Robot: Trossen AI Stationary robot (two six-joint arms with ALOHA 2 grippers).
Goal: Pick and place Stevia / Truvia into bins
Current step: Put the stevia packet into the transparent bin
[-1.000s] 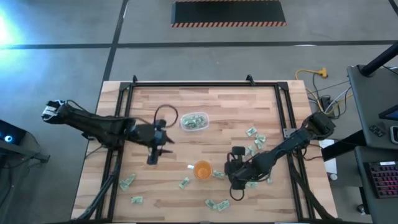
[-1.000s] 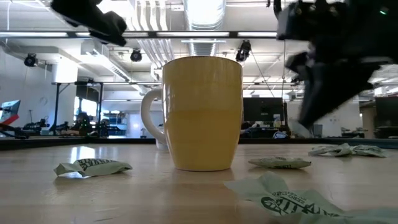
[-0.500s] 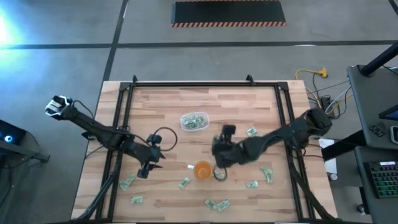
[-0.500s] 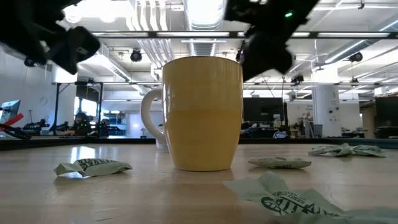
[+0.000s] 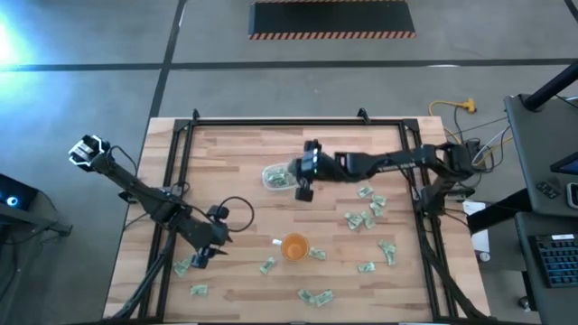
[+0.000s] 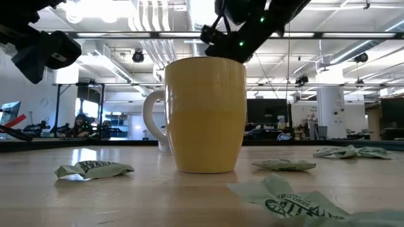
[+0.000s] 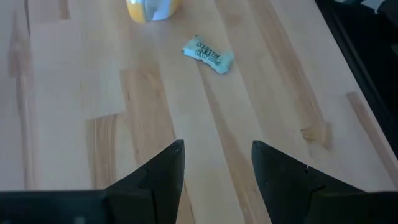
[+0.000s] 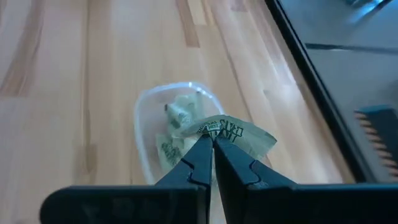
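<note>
Pale green and white sachets lie scattered on the wooden table, e.g. (image 5: pixel 366 191), (image 5: pixel 316 295), (image 5: pixel 183 267). The clear tub (image 5: pixel 278 177) stands toward the far middle with several sachets in it (image 8: pixel 177 118). My right gripper (image 5: pixel 302 185) hovers over the tub's right rim, shut on one sachet (image 8: pixel 239 133). My left gripper (image 5: pixel 200 260) is open above the near left of the table, beside the sachet at the left edge; its wrist view shows bare wood between the fingers (image 7: pixel 217 165) and one sachet (image 7: pixel 208 54) farther off. My right gripper pinches the sachet's edge (image 8: pixel 221 132) between its two fingertips, coming from above and slanting down toward the tub. The sachet is lifted clear, crumpled, and sticks out past the fingertips over the tub's rim (image 8: pixel 140 118).
A yellow cup (image 5: pixel 294 246) stands near the table's middle, filling the centre of the low view (image 6: pixel 205 113). Its white handle sticks out to the left. A black frame (image 5: pixel 185 135) runs around the table's edges. A loose cable (image 5: pixel 237 209) loops by the left arm.
My right gripper has risen from the sachets right of the cup and swung toward the far edge and the left, carrying a sachet to above the tub. My left gripper has moved from beside the tub toward the near left corner and down.
</note>
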